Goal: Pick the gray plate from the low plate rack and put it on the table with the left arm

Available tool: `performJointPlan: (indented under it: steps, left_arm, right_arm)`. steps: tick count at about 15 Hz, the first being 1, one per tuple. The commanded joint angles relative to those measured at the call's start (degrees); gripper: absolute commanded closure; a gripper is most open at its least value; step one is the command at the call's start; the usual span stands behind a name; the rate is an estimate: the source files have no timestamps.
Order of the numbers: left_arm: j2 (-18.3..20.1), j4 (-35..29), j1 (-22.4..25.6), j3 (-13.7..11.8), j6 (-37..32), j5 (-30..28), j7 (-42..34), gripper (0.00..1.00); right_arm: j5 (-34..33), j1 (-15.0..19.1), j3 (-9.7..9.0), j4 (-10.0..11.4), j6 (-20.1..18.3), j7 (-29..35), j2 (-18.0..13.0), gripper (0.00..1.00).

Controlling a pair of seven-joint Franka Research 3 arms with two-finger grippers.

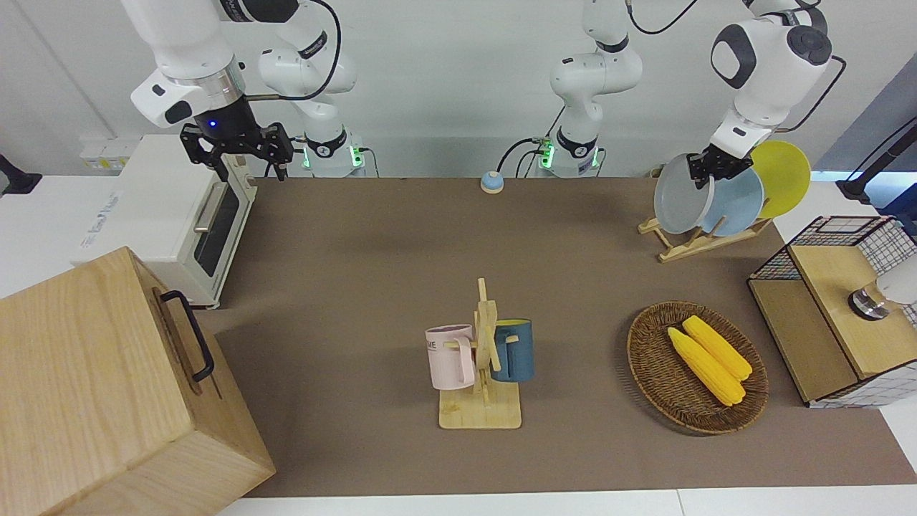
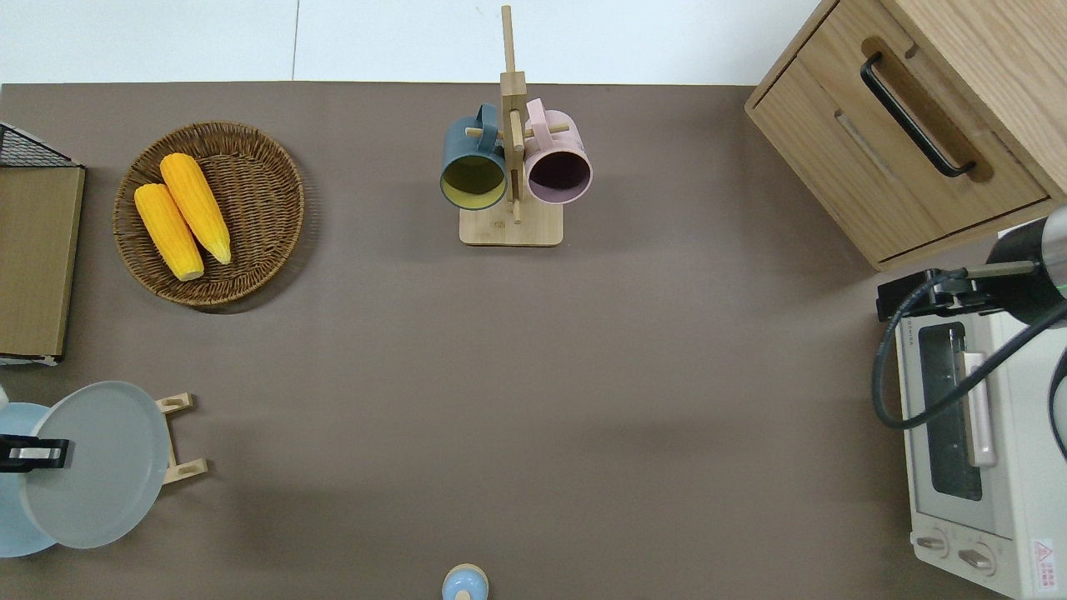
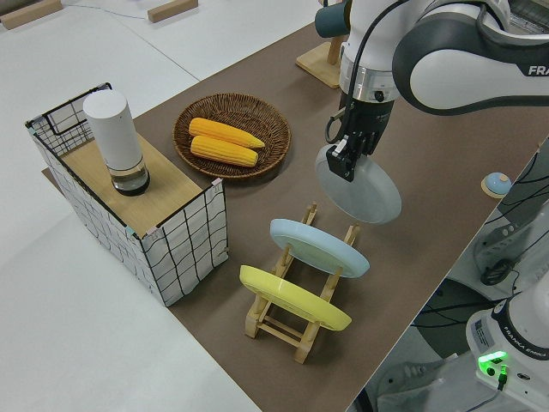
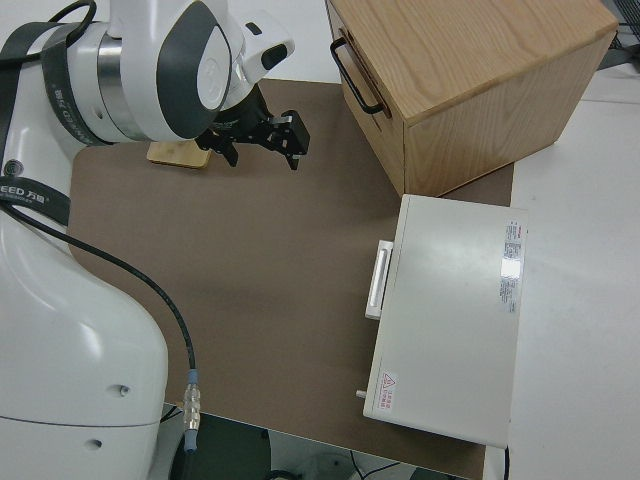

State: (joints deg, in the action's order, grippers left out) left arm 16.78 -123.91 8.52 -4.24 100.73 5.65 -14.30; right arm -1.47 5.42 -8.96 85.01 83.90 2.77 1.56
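My left gripper (image 1: 706, 176) is shut on the upper rim of the gray plate (image 1: 678, 195). It holds the plate tilted in the air above the low plate rack (image 1: 679, 246), clear of the slots. In the overhead view the gripper (image 2: 37, 454) and plate (image 2: 100, 471) hang to the left of the end of the rack (image 2: 179, 439) that lies toward the middle of the table (image 2: 583, 375). The left side view shows the plate (image 3: 364, 193) well above the rack (image 3: 292, 322). The right arm is parked with its gripper (image 1: 243, 154) open.
A light blue plate (image 1: 738, 204) and a yellow plate (image 1: 784, 175) stand in the rack. A wicker basket with corn (image 1: 648, 373), a wire shelf box (image 1: 838, 308), a mug stand (image 1: 483, 358), a wooden cabinet (image 1: 107, 387), a toaster oven (image 1: 172, 215) and a small bell (image 1: 491, 181) stand around the table.
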Motion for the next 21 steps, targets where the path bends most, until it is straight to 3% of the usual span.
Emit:
performJointPlan:
  steps: [1, 4, 7, 10, 16, 21]
  left_arm:
    - [0.36, 5.07, -0.79, 3.17, -7.46, -0.46, 5.49, 1.00]
    - [0.53, 7.36, -0.70, 7.74, -10.81, -1.60, 9.88, 1.00]
    - [0.80, 9.03, -0.79, 10.99, -13.53, -7.13, 15.78, 1.00]
    - [1.15, 9.30, -0.79, 13.81, -13.81, -11.00, 17.11, 1.00]
    - [1.06, 9.13, -0.61, 14.26, -13.72, -20.66, 16.85, 1.00]
    - [0.62, 7.20, 0.18, 13.73, -12.40, -23.85, 15.97, 1.00]
  right_arm:
    - [0.15, -0.41, 0.34, -0.37, -0.05, 0.22, 0.02, 0.017]
    - [0.15, -0.41, 0.34, -0.37, -0.05, 0.22, 0.02, 0.017]
    - [0.15, -0.41, 0.34, -0.37, -0.05, 0.22, 0.02, 0.017]
    - [0.15, -0.41, 0.34, -0.37, -0.05, 0.22, 0.02, 0.017]
    - [0.15, -0.41, 0.34, -0.37, -0.05, 0.22, 0.02, 0.017]
    - [0.15, -0.41, 0.34, -0.37, -0.05, 0.22, 0.02, 0.017]
